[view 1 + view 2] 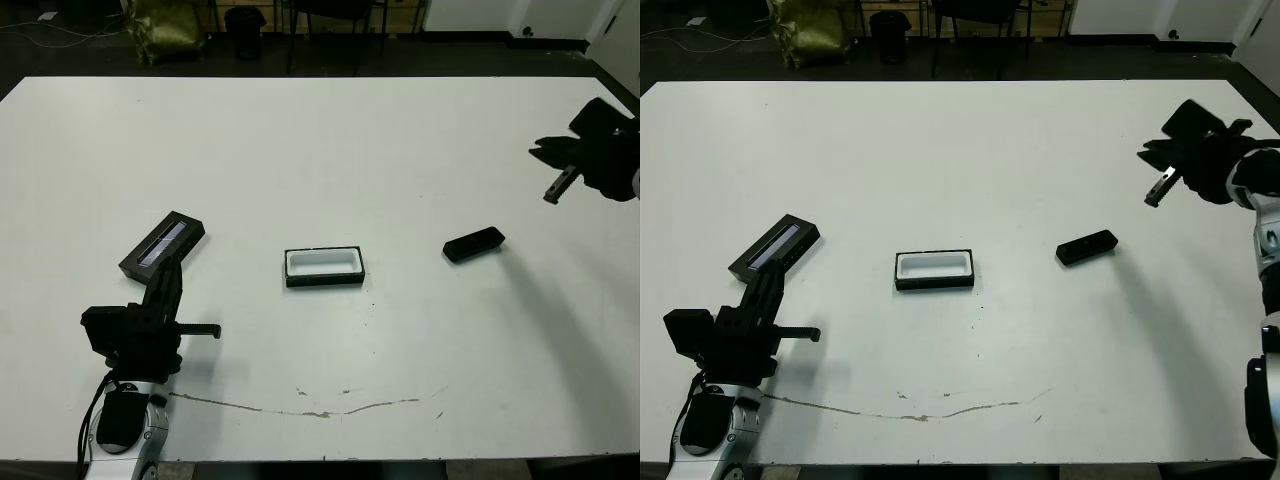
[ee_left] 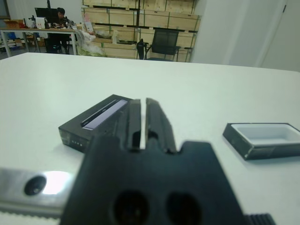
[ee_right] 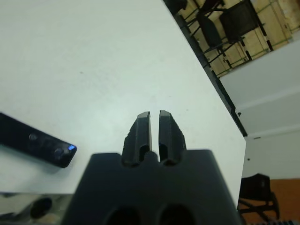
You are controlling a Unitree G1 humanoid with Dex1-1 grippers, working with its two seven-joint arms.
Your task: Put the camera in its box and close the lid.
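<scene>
The camera [image 1: 474, 244] is a slim black bar lying on the white table [image 1: 330, 150], right of centre; its lens dots and a bluish glint show in the right wrist view [image 3: 40, 142]. The box [image 1: 323, 267], black with white lining, sits open and empty at the middle. The lid [image 1: 162, 244], black with a glossy grey strip, lies at the left. My left gripper [image 1: 169, 266] is shut and empty, its tips just short of the lid's near end. My right gripper [image 1: 551, 196] is shut and empty, raised above the table, right of and beyond the camera.
A thin crack-like mark [image 1: 300, 408] runs along the table near its front edge. Beyond the far edge stand chairs [image 1: 330, 20] and a yellow-green bag [image 1: 165, 28]. A person sits at a distant desk [image 2: 58, 18].
</scene>
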